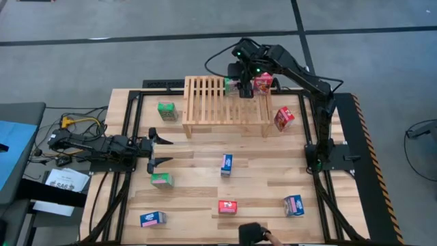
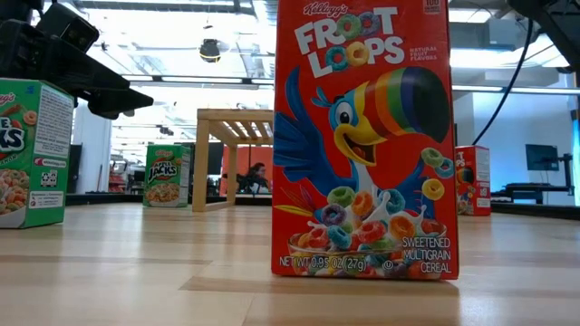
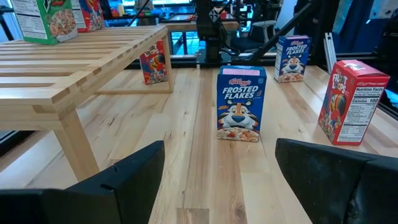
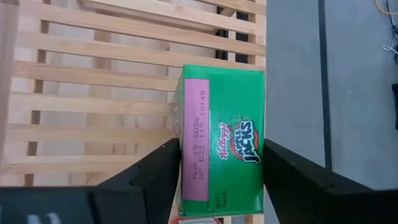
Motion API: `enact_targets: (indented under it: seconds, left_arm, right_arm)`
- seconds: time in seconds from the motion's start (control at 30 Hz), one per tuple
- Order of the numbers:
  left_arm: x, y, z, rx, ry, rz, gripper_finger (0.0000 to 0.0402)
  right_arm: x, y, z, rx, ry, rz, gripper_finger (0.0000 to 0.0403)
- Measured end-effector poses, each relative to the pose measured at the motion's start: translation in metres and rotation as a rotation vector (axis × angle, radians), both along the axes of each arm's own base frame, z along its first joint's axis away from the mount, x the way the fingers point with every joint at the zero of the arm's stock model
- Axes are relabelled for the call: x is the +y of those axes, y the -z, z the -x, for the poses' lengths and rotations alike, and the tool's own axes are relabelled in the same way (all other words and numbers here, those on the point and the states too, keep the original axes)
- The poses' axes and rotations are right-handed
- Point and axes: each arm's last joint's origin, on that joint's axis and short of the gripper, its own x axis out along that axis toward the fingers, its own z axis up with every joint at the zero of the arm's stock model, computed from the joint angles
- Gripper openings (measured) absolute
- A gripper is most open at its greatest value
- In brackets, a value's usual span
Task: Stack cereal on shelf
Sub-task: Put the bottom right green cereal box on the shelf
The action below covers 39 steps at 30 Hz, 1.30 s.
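The shelf (image 1: 225,102) stands at the table's far middle. A green cereal box (image 4: 221,140) stands upright on its slats near the far right corner, beside a red box (image 1: 263,83). My right gripper (image 4: 221,168) hangs over the green box, slanting down, open, one finger along each broad side. My left gripper (image 1: 162,150) waits open at the table's left, level, facing a blue box (image 3: 240,102). Several more boxes stand on the table. My right gripper's fingers (image 4: 163,171) flank the green box's two broad sides (image 4: 178,155) from above, close against them; whether they touch the box I cannot tell. The box rests on the shelf's slats.
On the table are a green box (image 1: 166,111) left of the shelf, a tilted red one (image 1: 284,117) to its right, and three blue (image 1: 152,219) boxes, a red and a green one nearer. A person's hand (image 1: 259,234) shows at the near edge.
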Motion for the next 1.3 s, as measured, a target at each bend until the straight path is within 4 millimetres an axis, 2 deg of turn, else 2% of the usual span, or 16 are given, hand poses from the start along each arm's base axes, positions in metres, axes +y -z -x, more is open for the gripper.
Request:
enact_targets:
  seconds: [1.0,1.3]
  left_arm:
    - [0.000,0.000,0.000,0.000,0.000,0.000,0.0298]
    - [0.000,0.000,0.000,0.000,0.000,0.000,0.0298]
  right_arm:
    - [-0.005,-0.003,0.002,-0.037,-0.004,-0.002,0.0243]
    - [-0.012,-0.001,0.009,-0.038,0.066,-0.068,0.0243]
